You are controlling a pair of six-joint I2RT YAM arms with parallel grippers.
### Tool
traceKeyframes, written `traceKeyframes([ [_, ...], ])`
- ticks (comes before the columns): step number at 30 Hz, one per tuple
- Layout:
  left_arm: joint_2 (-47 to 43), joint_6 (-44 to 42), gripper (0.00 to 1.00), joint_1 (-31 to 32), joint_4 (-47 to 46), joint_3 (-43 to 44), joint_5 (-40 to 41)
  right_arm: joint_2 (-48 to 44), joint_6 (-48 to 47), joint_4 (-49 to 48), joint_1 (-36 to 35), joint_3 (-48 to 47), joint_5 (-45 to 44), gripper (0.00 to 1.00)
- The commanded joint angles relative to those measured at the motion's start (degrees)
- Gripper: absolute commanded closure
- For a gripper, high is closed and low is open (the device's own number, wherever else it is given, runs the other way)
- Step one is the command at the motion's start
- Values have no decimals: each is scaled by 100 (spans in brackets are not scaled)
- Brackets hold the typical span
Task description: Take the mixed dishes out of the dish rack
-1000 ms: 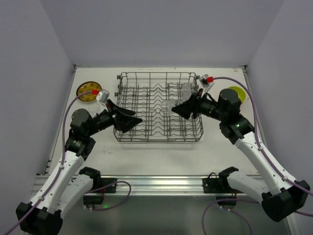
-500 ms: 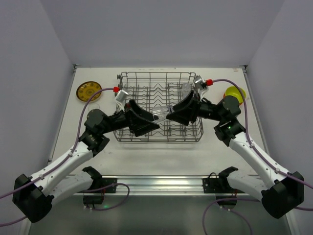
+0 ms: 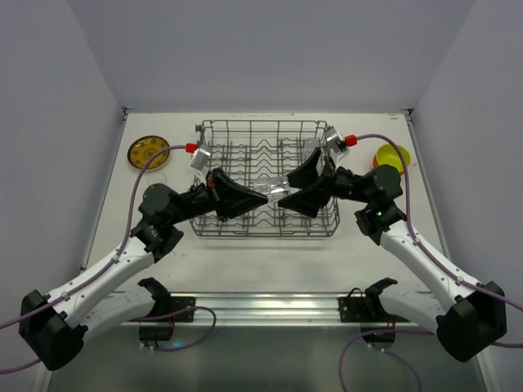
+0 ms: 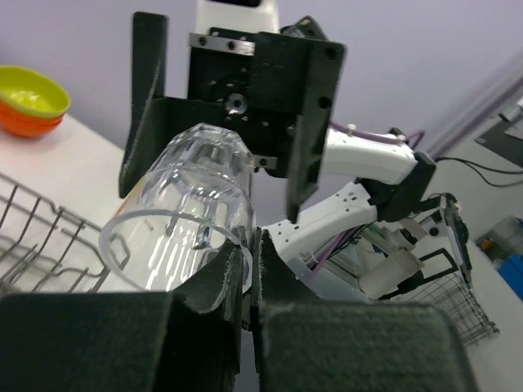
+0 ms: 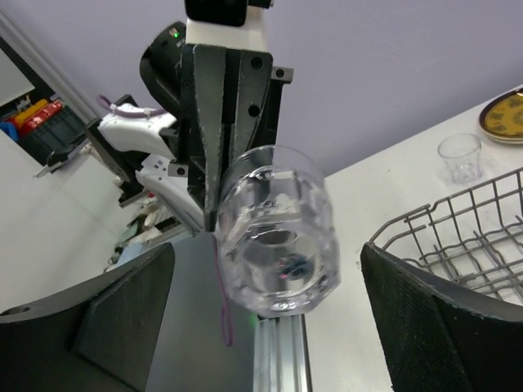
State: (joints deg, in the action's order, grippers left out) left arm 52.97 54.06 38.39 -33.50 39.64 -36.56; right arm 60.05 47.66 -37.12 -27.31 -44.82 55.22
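Above the rack's middle: a clear glass (image 3: 272,189) hangs on its side between the two grippers, clear of the tines.
Glass, left wrist view: the rim of the clear glass (image 4: 181,237) is pinched between the near fingertips (image 4: 214,287), and its closed end points at the other arm.
Glass, right wrist view: the base of the clear glass (image 5: 280,242) faces this camera, with the opposite gripper's narrow jaws clamped on its far end.
Left gripper (image 3: 260,193): reaches in from 9 o'clock and is clamped on the glass rim.
Right gripper (image 3: 288,189): comes in from 3 o'clock with its fingers (image 5: 122,314) spread wide on either side of the glass; I cannot tell whether they touch it.
Dish rack (image 3: 265,178): sits at the table's centre under both grippers; its wire corner shows at 4 o'clock in the right wrist view, dish rack (image 5: 458,237).
Other glasses in the rack: at least one clear glass shape lies toward the rack's 2 o'clock corner (image 3: 311,148), partly hidden by the right arm.
Bowls (image 3: 392,157): a yellow-green bowl is stacked on an orange one at 3 o'clock of the rack, on the table; they show at 10 o'clock in the left wrist view, bowls (image 4: 29,100).
Plate (image 3: 148,152): lies patterned face up at 10 o'clock of the rack.
Small glass on table (image 5: 461,158): stands upright just beside the plate.
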Motion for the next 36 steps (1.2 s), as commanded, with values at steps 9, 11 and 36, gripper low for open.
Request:
traceKeyframes([
  [9, 1073, -2304, 100, -532, 7477, 3689, 6462, -398, -2076, 4827, 68, -914, -3939, 1],
  [11, 1355, -2504, 100, -1778, 7858, 3823, 6189, -398, -2261, 5073, 77, -915, -3993, 1],
  [36, 5434, -2769, 100, -5395, 8175, 5115, 4087, -582, -2516, 5620, 68, -511, -4213, 1],
])
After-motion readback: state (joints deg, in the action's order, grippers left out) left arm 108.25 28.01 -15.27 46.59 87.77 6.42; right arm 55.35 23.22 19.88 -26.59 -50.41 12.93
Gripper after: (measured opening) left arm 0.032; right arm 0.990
